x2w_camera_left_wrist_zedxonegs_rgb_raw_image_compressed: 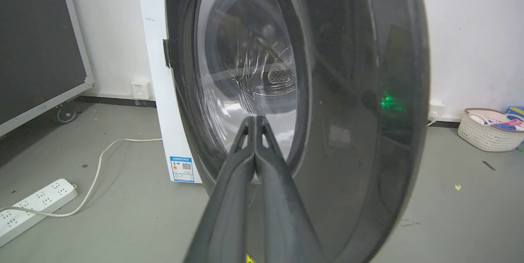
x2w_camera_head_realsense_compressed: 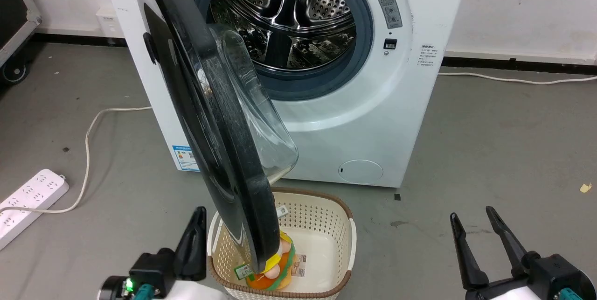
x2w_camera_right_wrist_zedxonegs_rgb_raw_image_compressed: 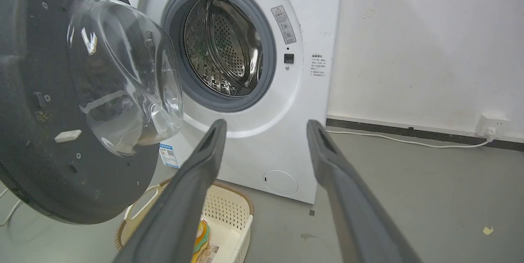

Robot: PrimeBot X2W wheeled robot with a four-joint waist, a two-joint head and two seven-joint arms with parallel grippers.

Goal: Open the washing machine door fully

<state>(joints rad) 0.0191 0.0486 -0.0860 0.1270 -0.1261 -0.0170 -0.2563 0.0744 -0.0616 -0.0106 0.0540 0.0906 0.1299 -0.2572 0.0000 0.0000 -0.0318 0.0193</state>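
Grey floor (x2w_camera_head_realsense_compressed: 489, 150), white wall (x2w_camera_head_realsense_compressed: 513, 1) behind: washing machine door (x2w_camera_head_realsense_compressed: 205, 118) stands about half open, over a cream basket (x2w_camera_head_realsense_compressed: 352, 244); left gripper (x2w_camera_left_wrist_zedxonegs_rgb_raw_image_compressed: 254, 120) fingers pressed together near its outer face; right gripper (x2w_camera_head_realsense_compressed: 472, 214) fingers spread wide, empty.

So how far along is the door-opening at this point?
Done: the washing machine door is unlatched and swung out roughly halfway, exposing the drum. In hand: the left gripper, shut, points at the door's outer face; the right gripper is open, apart. Left: swinging it fully back.
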